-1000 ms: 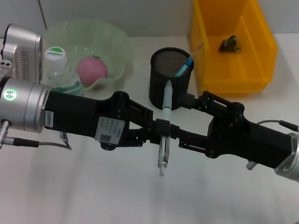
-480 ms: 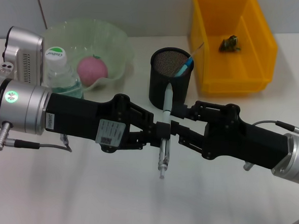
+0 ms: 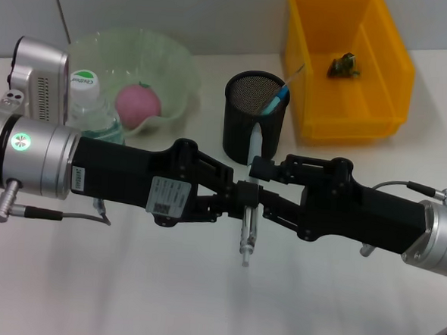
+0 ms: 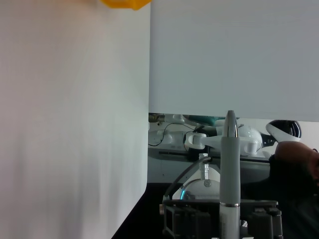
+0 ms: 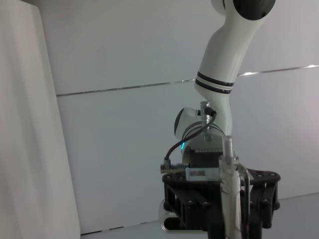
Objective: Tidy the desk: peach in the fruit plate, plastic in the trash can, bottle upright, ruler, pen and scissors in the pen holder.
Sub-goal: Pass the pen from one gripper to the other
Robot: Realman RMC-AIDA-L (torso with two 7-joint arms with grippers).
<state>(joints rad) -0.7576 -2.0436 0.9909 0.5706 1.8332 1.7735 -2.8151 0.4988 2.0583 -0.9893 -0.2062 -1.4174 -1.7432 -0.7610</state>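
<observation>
A grey-and-white pen (image 3: 246,214) hangs level above the table in front of the black mesh pen holder (image 3: 241,134). My left gripper (image 3: 242,193) is shut on the pen's middle. My right gripper (image 3: 260,189) faces it from the other side, its jaws open and straddling the pen. The pen also shows in the left wrist view (image 4: 229,174) and the right wrist view (image 5: 229,189). The pink peach (image 3: 138,103) lies in the green fruit plate (image 3: 180,66). The bottle (image 3: 90,114) stands upright beside the plate. A blue-handled item (image 3: 275,102) sticks out of the holder.
A yellow bin (image 3: 379,109) stands at the back right with a small crumpled piece (image 3: 342,65) inside. White table surface lies below and in front of both arms.
My right gripper has moved left toward the pen, and its jaws now sit around it. My left gripper has kept hold of the pen and barely shifted.
</observation>
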